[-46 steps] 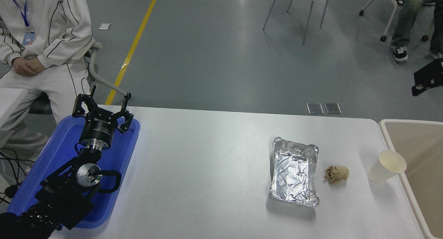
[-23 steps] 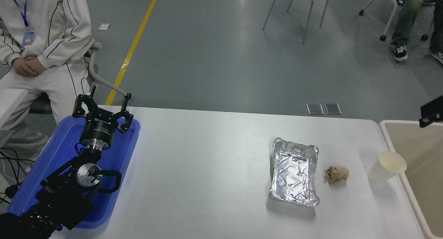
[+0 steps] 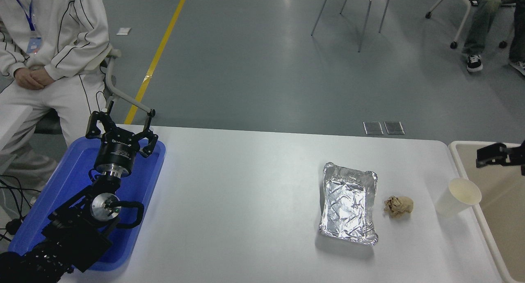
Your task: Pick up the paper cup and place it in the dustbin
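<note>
A person [image 3: 45,41] in a white tracksuit is sitting at the far left, hands folded in the lap, with a blue lanyard and a badge hanging on the chest. Nearer, the left gripper [image 3: 119,124] is hanging over the blue plastic tray [image 3: 69,172] with its fingers spread wide and nothing between them; small white lettering is showing on its body (too small to read). The tray is lying on the white table [image 3: 246,192] at its left end. Well to the right of the tray, a crinkled foil tray [image 3: 348,203] is sitting empty, and a crumpled brown paper ball [image 3: 398,206] is lying just beside it on the right. Further right, the paper cup [image 3: 457,197] is standing upright near the table's right edge, close beside the dustbin [image 3: 463,160], whose cream rim is running along that edge. The right gripper [image 3: 498,155] is reaching in from the right edge above the dustbin, beyond the cup and apart from it; whether its fingers are spread or closed I cannot tell.
</note>
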Controlling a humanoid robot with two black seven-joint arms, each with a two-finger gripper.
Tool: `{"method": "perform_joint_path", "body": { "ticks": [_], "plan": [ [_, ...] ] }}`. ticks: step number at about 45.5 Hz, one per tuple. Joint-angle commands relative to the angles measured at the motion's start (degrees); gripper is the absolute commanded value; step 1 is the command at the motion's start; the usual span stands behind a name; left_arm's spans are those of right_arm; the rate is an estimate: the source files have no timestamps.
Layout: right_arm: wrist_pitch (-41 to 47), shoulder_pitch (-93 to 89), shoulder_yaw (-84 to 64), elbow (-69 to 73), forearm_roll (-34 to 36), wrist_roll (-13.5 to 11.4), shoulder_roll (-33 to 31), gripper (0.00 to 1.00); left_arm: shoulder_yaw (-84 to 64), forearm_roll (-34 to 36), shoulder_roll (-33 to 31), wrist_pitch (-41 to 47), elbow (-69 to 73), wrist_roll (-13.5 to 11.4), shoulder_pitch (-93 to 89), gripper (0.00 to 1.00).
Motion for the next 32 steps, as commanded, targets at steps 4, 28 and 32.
{"method": "perform_joint_path", "body": {
  "ticks": [4, 28, 32],
  "plan": [
    [-2.44, -6.50, 2.44, -2.38, 0.02, -0.01, 0.82, 1.00, 0.00, 0.00, 0.00, 0.00, 0.00, 0.00, -0.01, 1.00],
    [-8.34, -17.92, 10.71, -9.58, 0.63, -0.19, 3.81, 1.00, 0.00, 0.00, -0.08, 0.00, 0.00, -0.09, -0.01, 1.00],
    [-8.34, -19.33, 10.62, -11.16, 2.73, -0.36, 3.99, 1.00, 0.00, 0.00, 0.00, 0.00, 0.00, -0.09, 0.08, 1.00]
  ]
}}
